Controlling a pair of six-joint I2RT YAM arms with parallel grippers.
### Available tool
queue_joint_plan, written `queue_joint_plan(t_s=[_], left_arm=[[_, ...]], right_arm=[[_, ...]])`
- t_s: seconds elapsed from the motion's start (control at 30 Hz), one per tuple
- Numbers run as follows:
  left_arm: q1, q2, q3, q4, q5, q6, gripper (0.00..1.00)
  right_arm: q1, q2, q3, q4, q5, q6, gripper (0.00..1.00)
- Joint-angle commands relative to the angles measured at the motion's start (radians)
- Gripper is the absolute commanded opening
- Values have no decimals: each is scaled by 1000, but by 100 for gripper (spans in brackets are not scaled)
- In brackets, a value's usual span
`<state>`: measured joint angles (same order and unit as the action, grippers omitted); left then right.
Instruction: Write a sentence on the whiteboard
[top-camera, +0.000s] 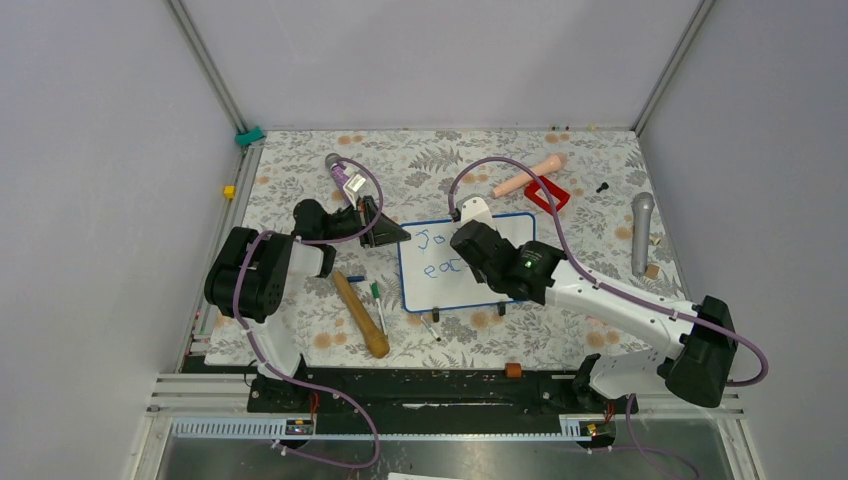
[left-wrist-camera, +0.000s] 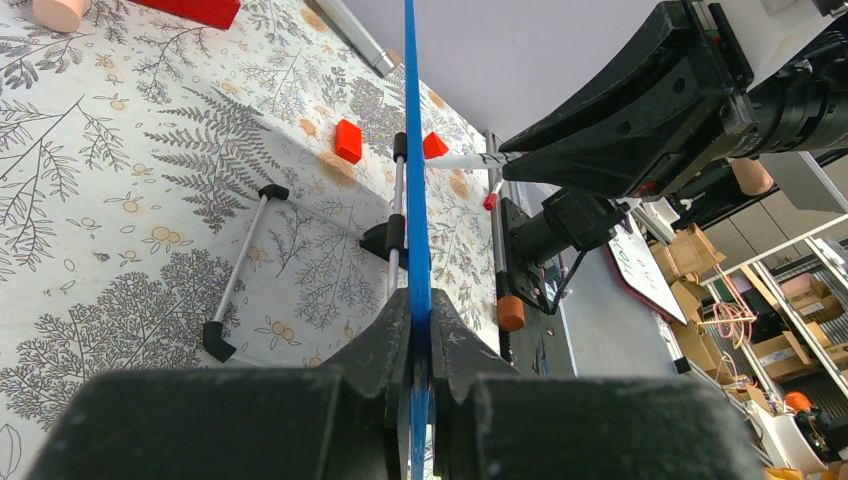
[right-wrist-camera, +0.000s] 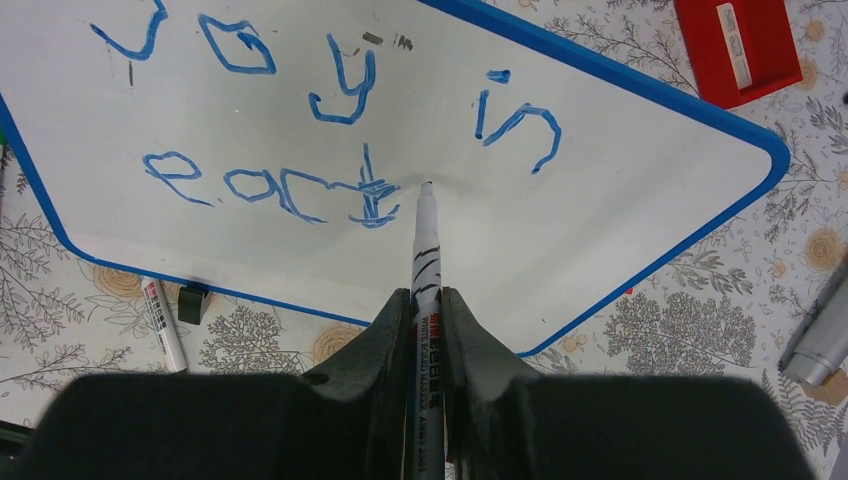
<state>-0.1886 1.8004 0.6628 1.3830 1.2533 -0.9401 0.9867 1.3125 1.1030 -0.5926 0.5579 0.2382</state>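
The whiteboard (top-camera: 440, 285) lies mid-table, white with a thin blue frame. My left gripper (top-camera: 392, 234) is shut on its left edge; in the left wrist view the blue frame (left-wrist-camera: 413, 150) runs edge-on between the jaws of the gripper (left-wrist-camera: 420, 330). My right gripper (top-camera: 470, 240) is over the board, shut on a whiteboard marker (right-wrist-camera: 426, 250), its tip touching the board. The sentence (right-wrist-camera: 330, 110) reads "Joy in" with "eac" and a messy fourth letter below. In the top view only its left letters (top-camera: 437, 255) show.
A wooden mallet (top-camera: 361, 315) and a green-capped pen (top-camera: 377, 300) lie left of the board. Another marker (right-wrist-camera: 165, 325) lies by a black foot (right-wrist-camera: 190, 303). A red object (top-camera: 548, 192), peach handle (top-camera: 528, 177) and grey microphone (top-camera: 641, 232) are at the right back.
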Motion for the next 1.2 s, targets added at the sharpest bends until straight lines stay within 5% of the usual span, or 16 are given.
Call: queue_joint_plan(t_s=[0.0, 1.17], left_arm=[[-1, -18, 12, 83, -1, -12, 0], [-1, -18, 11, 82, -4, -12, 0]], right_arm=[[-16, 15, 45, 18, 3, -11, 0], [-22, -34, -80, 12, -88, 42, 0]])
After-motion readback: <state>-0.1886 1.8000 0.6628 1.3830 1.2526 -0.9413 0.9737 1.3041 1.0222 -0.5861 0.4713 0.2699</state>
